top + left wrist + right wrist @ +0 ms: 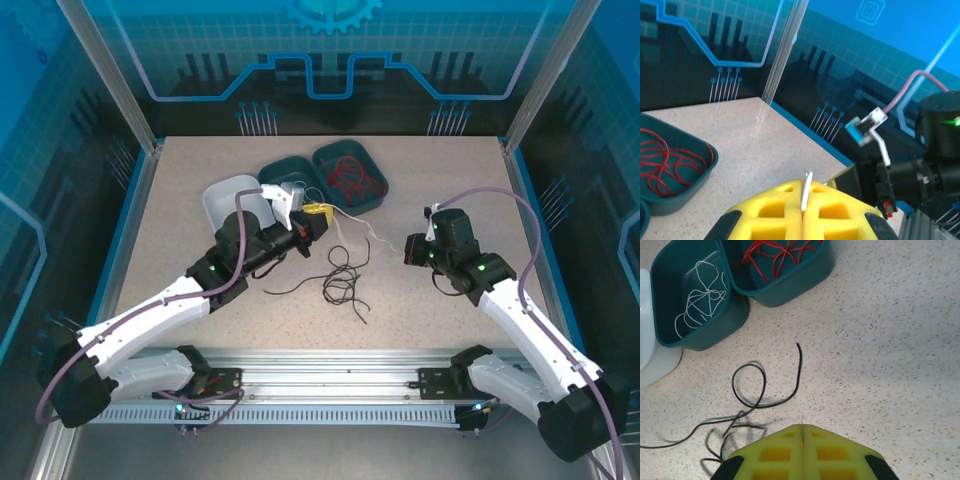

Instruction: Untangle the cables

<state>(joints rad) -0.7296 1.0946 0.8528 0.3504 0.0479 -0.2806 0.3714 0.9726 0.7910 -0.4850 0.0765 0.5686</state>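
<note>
**Risk note: whitish cable held at the fingertips, black tangle loose**

The left gripper (803,204) was closed on a whitish cable (808,181), pinched only at the very tips of its yellow fingers, above the table (450,300) just in front of the bins at the far edge. The right gripper (803,434) was closed with nothing between its jaws, off to the right of the black cables (800,367), which lay looped near the middle of the table.

Risks, as judged:
- Such a thin wire in so shallow a pinch could slip out on any quick move.
- The cable's free end trailed toward the right. Whether it crossed the black loops could not be told from above. If it did, carrying it to the teal bin of whitish cables (670,270) would drag the tangle along, since nothing pinned it.
- The bin of red cables (805,275) stood close, so a drop there would mix colours.
</note>
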